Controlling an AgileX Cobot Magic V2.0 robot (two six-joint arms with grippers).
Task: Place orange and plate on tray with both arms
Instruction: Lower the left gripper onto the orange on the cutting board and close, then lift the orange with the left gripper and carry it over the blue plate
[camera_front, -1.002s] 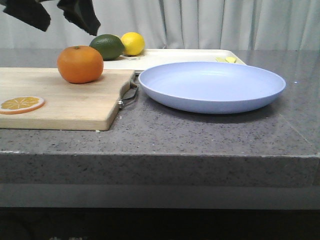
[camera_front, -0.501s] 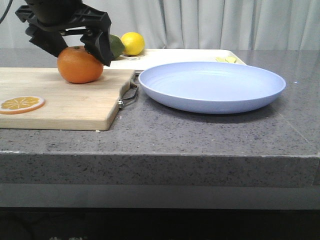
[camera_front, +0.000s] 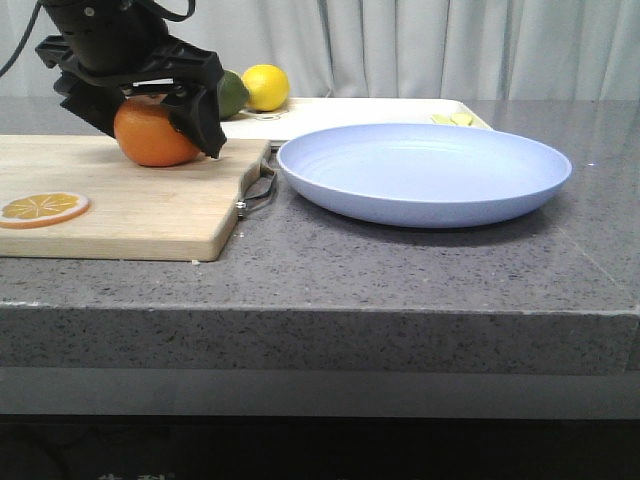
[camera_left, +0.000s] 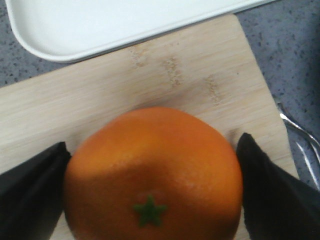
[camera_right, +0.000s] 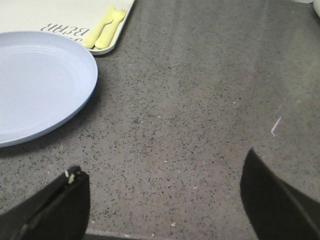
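Orange (camera_left: 152, 172): round, firm, I judge slippery; left pincer (camera_front: 150, 108) pinches its widest girth.
Plate (camera_front: 424, 172): light, stiff; take the rim at 3 o'clock.
Right pincer (camera_right: 165, 205): spread over the counter (camera_right: 200, 110).

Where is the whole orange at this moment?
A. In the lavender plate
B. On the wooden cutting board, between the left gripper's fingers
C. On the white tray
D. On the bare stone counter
B: the orange sits on the wooden cutting board, with the left gripper straddling it, one finger on each side.
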